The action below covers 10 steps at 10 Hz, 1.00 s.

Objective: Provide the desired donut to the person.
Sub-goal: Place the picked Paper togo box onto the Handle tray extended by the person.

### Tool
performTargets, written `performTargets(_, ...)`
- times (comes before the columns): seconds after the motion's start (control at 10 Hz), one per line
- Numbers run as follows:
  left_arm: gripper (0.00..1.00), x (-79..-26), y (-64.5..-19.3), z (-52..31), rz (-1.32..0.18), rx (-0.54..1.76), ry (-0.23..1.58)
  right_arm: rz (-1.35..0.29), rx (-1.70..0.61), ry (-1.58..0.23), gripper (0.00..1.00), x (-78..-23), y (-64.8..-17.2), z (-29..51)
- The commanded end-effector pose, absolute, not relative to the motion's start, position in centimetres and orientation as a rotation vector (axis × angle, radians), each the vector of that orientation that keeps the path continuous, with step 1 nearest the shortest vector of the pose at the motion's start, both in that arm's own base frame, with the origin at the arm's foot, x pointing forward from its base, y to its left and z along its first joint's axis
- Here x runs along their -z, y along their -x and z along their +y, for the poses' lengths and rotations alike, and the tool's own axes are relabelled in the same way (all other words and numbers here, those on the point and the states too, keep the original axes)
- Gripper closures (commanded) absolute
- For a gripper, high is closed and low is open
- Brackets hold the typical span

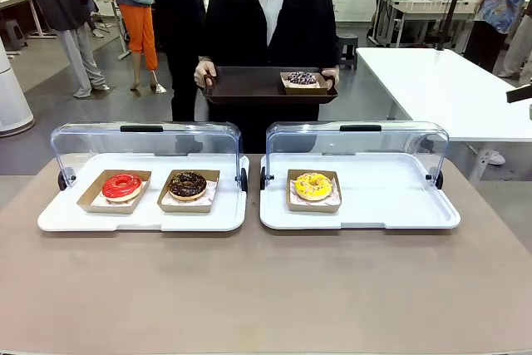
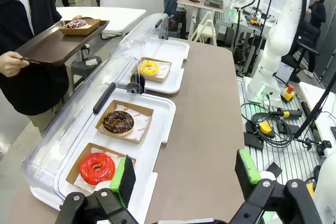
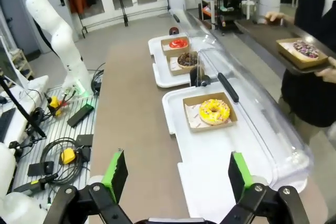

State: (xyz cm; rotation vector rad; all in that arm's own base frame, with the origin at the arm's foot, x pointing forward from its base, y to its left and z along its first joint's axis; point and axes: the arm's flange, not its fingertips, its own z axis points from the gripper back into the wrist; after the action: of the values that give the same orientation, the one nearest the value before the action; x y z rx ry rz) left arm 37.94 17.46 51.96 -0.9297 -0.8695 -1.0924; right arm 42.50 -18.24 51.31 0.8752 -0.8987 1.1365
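We see the left hand [image 2: 185, 174] and right hand [image 3: 177, 174] both gaping wide, empty. Red donut [image 1: 122, 185], chocolate donut [image 1: 188, 184] and yellow donut [image 1: 313, 185] lie flat on the table [image 1: 266, 288], holes up, round, no long axis. The person [image 1: 249, 31] stands at twelve o'clock, brown tray [image 1: 241, 85] held crosswise.

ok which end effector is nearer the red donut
Left. The left end effector hangs open just short of the red donut. The right end effector is by the other tray, near the yellow donut, with the red donut far beyond.
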Motion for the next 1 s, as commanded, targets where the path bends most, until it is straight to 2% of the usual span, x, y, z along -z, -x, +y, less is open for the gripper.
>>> performTargets(0.0, 0.00, -52.1, -37.9, 17.5, -0.890, 1.100, 0.937, -0.935, -1.244, -0.857, 0.00, -52.5, -42.7, -17.5)
performTargets(0.1, 0.00, -52.1, -37.9, 17.5, -0.890, 1.100, 0.937, -0.899, -1.137, -0.875, 0.00, -51.3, -42.5, -18.2)
performTargets(0.9, 0.00, -52.1, -37.9, 17.5, -0.890, 1.100, 0.937, -0.899, -1.137, -0.875, 0.00, -51.3, -42.5, -18.2)
